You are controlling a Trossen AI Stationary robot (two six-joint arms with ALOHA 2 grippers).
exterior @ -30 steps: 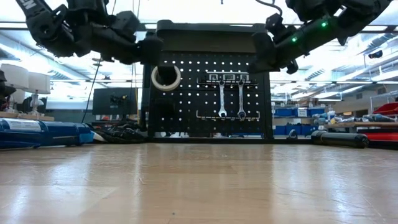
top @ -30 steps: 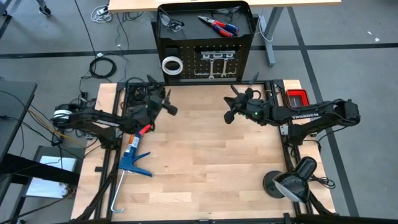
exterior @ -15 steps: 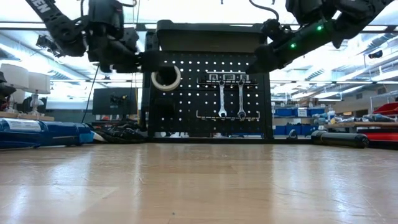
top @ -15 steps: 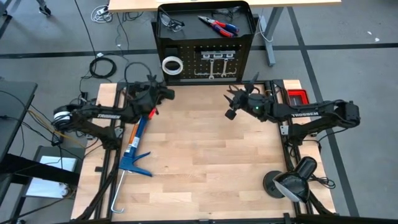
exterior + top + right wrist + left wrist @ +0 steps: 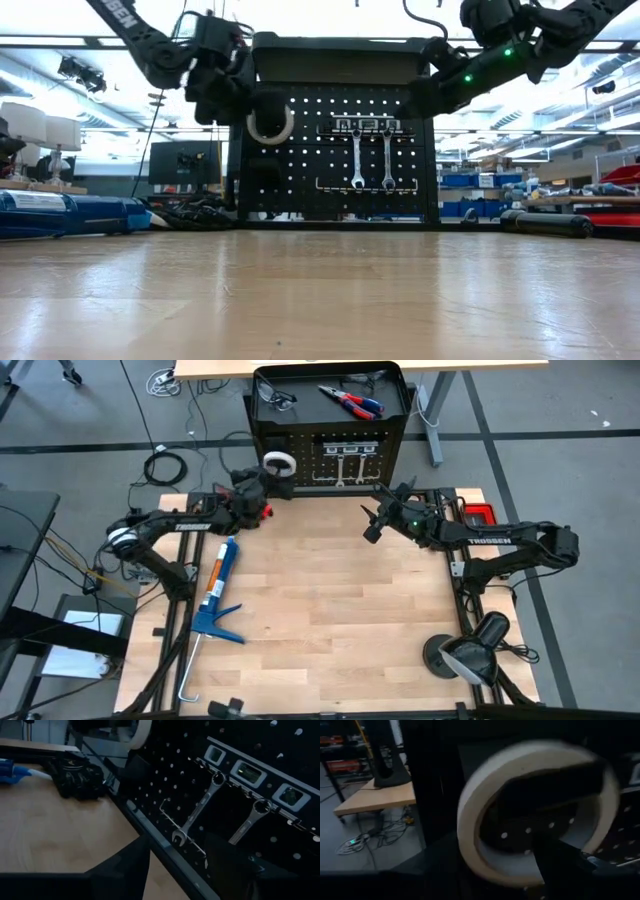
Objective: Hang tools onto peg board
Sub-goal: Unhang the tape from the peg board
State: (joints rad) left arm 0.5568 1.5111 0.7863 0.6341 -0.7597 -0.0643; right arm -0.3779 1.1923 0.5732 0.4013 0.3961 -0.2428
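In the left wrist view the white ring of tape (image 5: 540,810) is smeared by blur, its lower arc lost behind a dark finger (image 5: 565,870). From above, the left gripper (image 5: 262,490) covers the ring's near side at the bench's far edge — contact cannot be told. The safety glasses (image 5: 276,398) on the peg board (image 5: 330,420) tray are too small to read — just a dark tangle. The caulking gun (image 5: 60,214) is cut by the low view's left edge.

Two wrenches (image 5: 371,157) hang on peg board (image 5: 335,150); white tape roll (image 5: 267,124) at left; left end effector (image 5: 245,105) beside it.
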